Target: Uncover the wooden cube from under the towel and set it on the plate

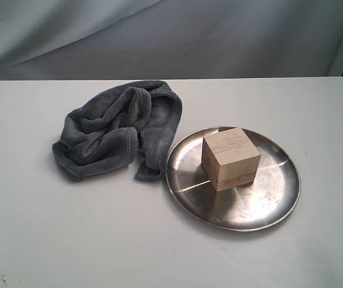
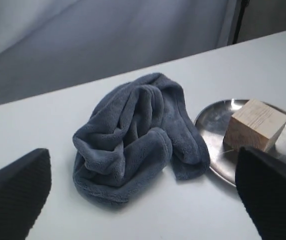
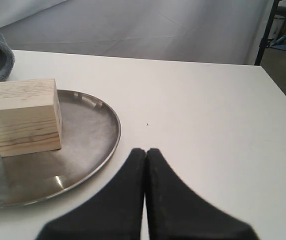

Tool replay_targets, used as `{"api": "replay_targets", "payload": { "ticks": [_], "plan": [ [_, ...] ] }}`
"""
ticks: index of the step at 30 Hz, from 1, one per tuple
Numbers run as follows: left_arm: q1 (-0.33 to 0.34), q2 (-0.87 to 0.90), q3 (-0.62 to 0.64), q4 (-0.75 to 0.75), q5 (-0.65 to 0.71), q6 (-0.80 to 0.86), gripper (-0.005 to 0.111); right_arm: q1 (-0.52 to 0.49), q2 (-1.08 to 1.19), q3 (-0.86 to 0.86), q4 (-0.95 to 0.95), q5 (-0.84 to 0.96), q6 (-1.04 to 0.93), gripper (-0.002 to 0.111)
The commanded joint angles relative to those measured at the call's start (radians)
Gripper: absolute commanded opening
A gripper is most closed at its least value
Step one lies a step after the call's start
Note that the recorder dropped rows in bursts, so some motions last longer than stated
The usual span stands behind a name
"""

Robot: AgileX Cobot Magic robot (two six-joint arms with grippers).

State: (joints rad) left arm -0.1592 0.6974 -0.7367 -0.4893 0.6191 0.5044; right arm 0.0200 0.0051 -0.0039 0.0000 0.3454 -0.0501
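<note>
— What stands behind the white desk (image 1: 69,240)?
— A grey cloth backdrop (image 1: 159,36), loosely creased (soft, even light on it). At the far right, a black pole (image 3: 264,32) and some floor (image 3: 283,70).

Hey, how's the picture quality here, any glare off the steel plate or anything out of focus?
Exterior view: soft, even light, with bright glare streaks on the plate beside the wooden cube. Left wrist view: the open left pincer is dark and blurred, the towel fairly sharp. Right wrist view: a small glint on the plate's rim, the shut right pincer nearly featureless black.
</note>
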Motion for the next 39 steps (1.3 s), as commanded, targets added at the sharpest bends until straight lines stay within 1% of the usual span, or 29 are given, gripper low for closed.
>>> {"api": "replay_targets", "payload": {
  "ticks": [1,5,7,8,10,11,13,14,15,16,21,24,27,39],
  "plan": [
    [0.005,-0.133,0.004,-0.002,0.059,-0.011,0.094,0.002,-0.005,0.004,0.000,-0.002,0.002,0.000],
    [0.005,-0.243,0.004,0.016,0.116,-0.011,0.092,0.002,-0.005,0.004,0.000,-0.002,0.002,0.000],
    [0.005,-0.286,0.004,0.039,0.122,-0.035,0.087,0.002,-0.005,0.004,0.000,-0.002,0.002,0.000],
    [0.005,-0.308,0.004,0.060,0.122,-0.065,0.082,0.002,-0.005,0.004,0.000,-0.002,0.002,0.000],
    [0.005,-0.346,0.004,0.080,0.122,-0.094,0.069,0.002,-0.005,0.004,0.000,-0.002,0.002,0.000],
    [0.005,-0.371,0.004,0.084,0.124,-0.107,0.057,0.002,-0.005,0.004,0.000,-0.002,0.002,0.000],
    [0.005,-0.403,0.004,0.084,0.147,-0.109,0.038,0.002,-0.005,0.004,0.000,-0.002,0.002,0.000],
    [0.005,-0.426,0.006,0.082,0.167,-0.109,0.021,0.002,-0.005,0.004,0.000,-0.002,0.002,0.000],
    [0.005,-0.443,0.011,0.082,0.175,-0.109,0.009,0.002,-0.005,0.004,0.000,-0.002,0.002,0.000],
    [0.005,-0.465,0.023,0.082,0.186,-0.105,0.000,0.002,-0.005,0.004,0.000,-0.002,0.002,0.000],
    [0.005,-0.568,0.081,0.084,0.191,-0.104,0.000,0.002,-0.005,0.004,0.000,-0.002,0.002,0.000],
    [0.005,-0.608,0.085,0.076,0.227,-0.104,0.000,0.002,-0.005,0.004,0.000,-0.002,0.002,0.000],
    [0.005,-0.641,0.085,0.076,0.233,-0.104,0.000,0.002,-0.005,0.004,0.000,-0.002,0.002,0.000],
    [0.005,-0.666,0.085,0.081,0.233,-0.104,0.000,0.002,-0.005,0.004,0.000,-0.002,0.002,0.000]
  ]
}}
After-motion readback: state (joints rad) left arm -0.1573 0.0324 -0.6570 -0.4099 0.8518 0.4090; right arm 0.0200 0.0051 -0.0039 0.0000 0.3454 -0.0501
